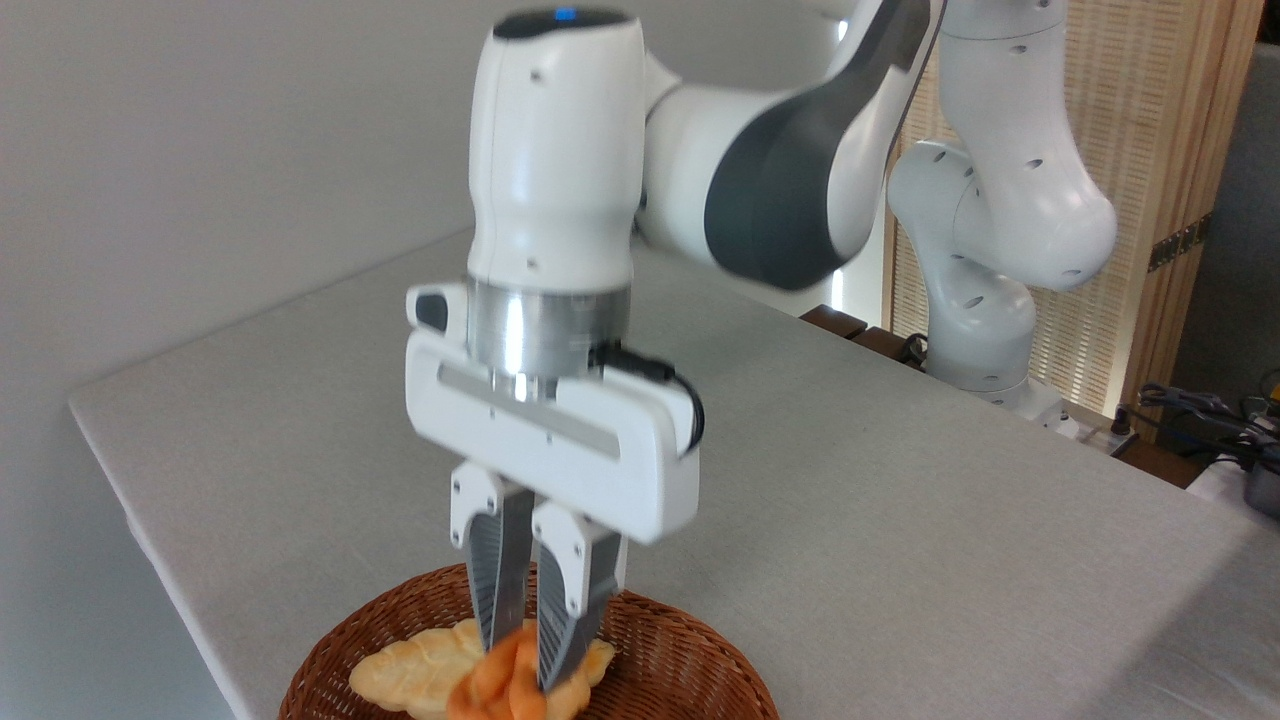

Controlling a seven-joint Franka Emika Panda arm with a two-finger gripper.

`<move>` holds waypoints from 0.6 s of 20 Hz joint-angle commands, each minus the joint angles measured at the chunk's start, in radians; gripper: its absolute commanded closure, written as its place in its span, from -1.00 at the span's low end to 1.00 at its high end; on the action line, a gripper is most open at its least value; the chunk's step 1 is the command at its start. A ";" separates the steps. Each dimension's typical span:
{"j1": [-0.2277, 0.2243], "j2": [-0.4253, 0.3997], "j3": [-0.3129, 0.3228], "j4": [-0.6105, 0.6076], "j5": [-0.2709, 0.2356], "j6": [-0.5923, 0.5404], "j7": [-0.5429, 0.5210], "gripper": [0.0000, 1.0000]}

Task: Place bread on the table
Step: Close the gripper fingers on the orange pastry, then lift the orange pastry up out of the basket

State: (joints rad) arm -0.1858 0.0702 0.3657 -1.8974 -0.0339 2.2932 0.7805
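Note:
The bread, a small orange knotted bun, hangs pinched between the fingers of my gripper, which is shut on its top. It is lifted just above the brown wicker basket at the bottom of the view, with its lower part cut off by the frame edge. The table, covered in light-grey cloth, spreads out behind and to the right of the basket.
A pale-yellow leaf-shaped loaf lies in the basket behind the bun. The arm's base stands at the table's far right edge. Cables and dark gear sit at the right beyond the table.

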 commanded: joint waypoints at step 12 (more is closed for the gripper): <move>-0.145 -0.150 -0.096 -0.083 -0.014 -0.405 -0.087 0.16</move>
State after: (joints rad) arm -0.2780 -0.0715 0.2616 -1.9178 -0.0363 1.9094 0.7719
